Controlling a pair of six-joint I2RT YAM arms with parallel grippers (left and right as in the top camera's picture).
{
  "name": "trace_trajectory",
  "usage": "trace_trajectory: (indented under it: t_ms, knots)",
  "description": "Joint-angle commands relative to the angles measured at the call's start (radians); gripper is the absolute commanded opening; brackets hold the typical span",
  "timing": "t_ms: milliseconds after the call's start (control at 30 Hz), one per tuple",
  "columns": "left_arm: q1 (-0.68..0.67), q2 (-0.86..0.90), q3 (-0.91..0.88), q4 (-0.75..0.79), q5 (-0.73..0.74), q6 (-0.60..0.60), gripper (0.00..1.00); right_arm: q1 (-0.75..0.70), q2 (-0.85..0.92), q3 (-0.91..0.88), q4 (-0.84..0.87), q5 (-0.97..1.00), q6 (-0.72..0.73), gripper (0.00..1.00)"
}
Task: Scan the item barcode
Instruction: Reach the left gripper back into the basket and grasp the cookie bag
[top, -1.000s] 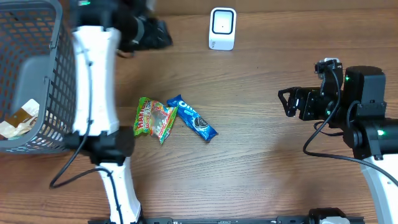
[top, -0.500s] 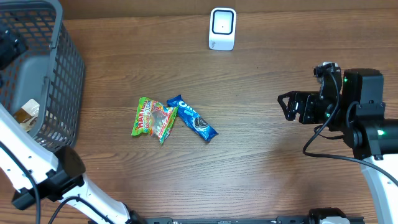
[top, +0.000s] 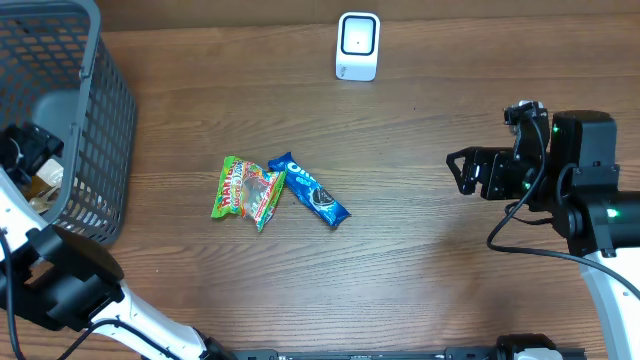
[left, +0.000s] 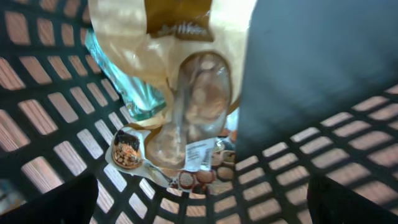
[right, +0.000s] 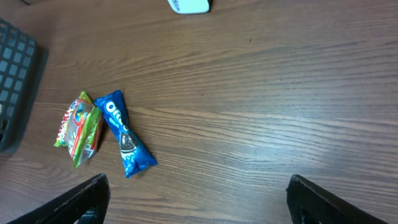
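Blurred snack bag (left: 186, 93) runs off top edge.

Blue Oreo pack (top: 309, 203) lying diagonal, touching green candy bag (top: 247, 192), white scanner (top: 358, 46) well apart

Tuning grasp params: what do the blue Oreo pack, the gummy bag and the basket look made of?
Oreo pack: glossy plastic film, likely; crimped ends, highlights on the wrap.
Gummy bag: thin shiny plastic film, crinkled, seemingly part clear.
Basket: rigid dark grey grid, matte; moulded plastic looks likelier than coated wire, not certain.
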Motion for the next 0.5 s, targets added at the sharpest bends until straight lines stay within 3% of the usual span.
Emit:
trace_trajectory:
  t_ms: [0,467]
  knots:
    - [0.007,0.001,-0.111,0.061,-0.065,-0.023,0.98,0.004,-0.006,0.032,-0.005,-0.001,0.003,0.91]
    - [0.008,0.001,-0.46,0.292,-0.106,-0.023,0.99,0.004,-0.006,0.032,-0.028,-0.001,0.003,0.91]
